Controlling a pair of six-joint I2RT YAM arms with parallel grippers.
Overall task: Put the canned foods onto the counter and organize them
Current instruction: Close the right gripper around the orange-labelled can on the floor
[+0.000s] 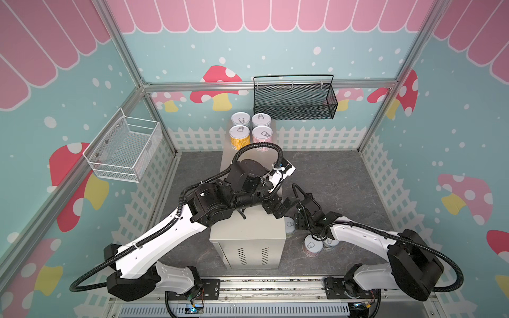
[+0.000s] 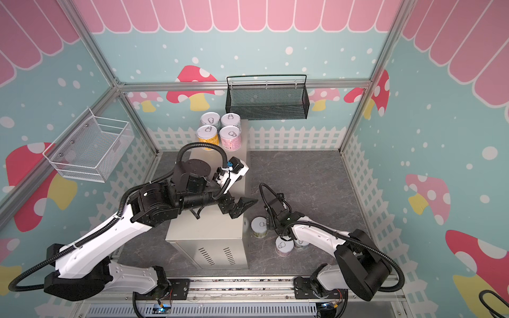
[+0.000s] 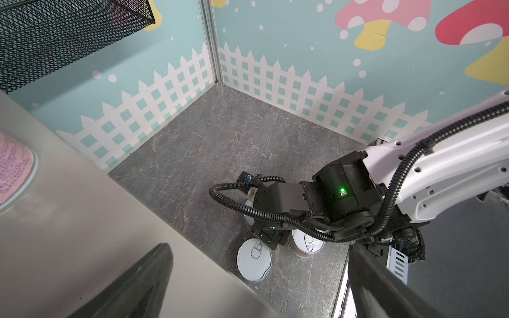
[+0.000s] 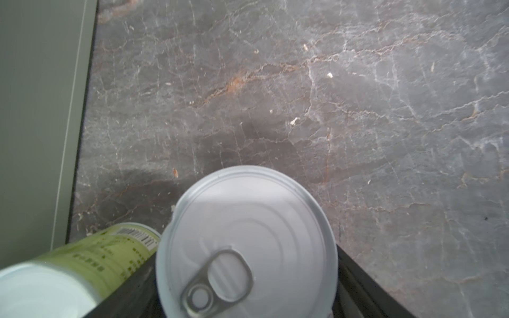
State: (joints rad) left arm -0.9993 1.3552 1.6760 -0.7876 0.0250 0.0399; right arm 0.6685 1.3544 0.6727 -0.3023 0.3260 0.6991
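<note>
Several canned foods stand together at the far end of the counter (image 1: 248,231), among them a yellow can (image 1: 239,136) and a pink can (image 1: 262,136). My left gripper (image 1: 283,208) hangs open and empty over the counter's right edge. On the floor to the right of the counter, my right gripper (image 4: 246,256) is low with a white-lidded can (image 4: 248,242) between its fingers; the lid hides any contact. A green can (image 4: 104,256) stands beside it against the counter (image 4: 35,110). A pale can (image 1: 312,245) and another can (image 1: 329,242) stand nearer the front.
A black mesh basket (image 1: 294,99) hangs on the back wall just above the far cans. A white wire basket (image 1: 124,150) hangs on the left wall. The floor (image 1: 330,179) is dark marble. The arms' rail (image 1: 261,286) runs along the front.
</note>
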